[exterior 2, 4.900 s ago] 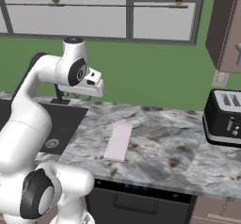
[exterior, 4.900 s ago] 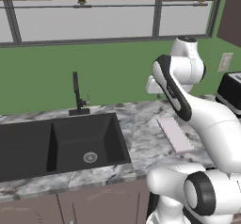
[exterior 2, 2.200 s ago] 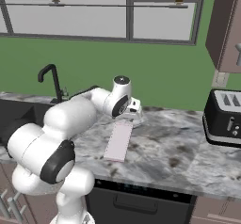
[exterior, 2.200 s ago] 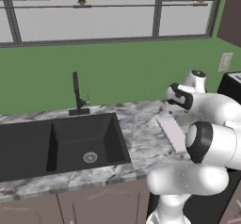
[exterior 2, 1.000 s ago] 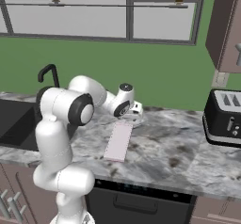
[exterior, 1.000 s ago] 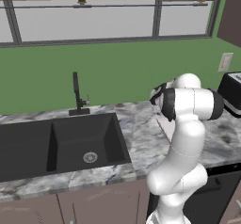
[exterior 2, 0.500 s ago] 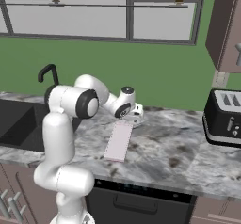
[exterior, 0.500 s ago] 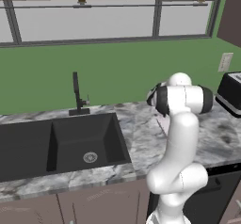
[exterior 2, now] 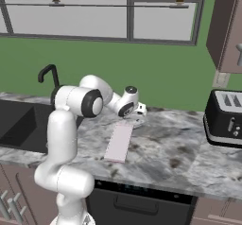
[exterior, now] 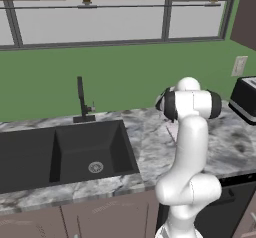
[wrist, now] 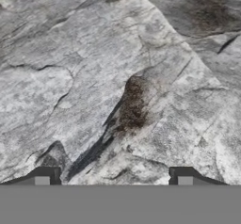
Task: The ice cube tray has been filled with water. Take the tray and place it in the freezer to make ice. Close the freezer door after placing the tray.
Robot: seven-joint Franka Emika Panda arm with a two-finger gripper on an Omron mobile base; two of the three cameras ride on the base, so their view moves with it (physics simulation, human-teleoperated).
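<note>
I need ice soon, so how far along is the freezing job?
Nothing is done: the thin flat pinkish-white ice cube tray lies on the grey marble counter. In hand: the open gripper sits low at the tray's far end. Left: gripping it, freezer placement, closing the door.

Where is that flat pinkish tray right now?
In the right base view, the ice cube tray lies flat on the marble counter, between the sink on the left and the black toaster on the right, its far end under the pincer.
</note>
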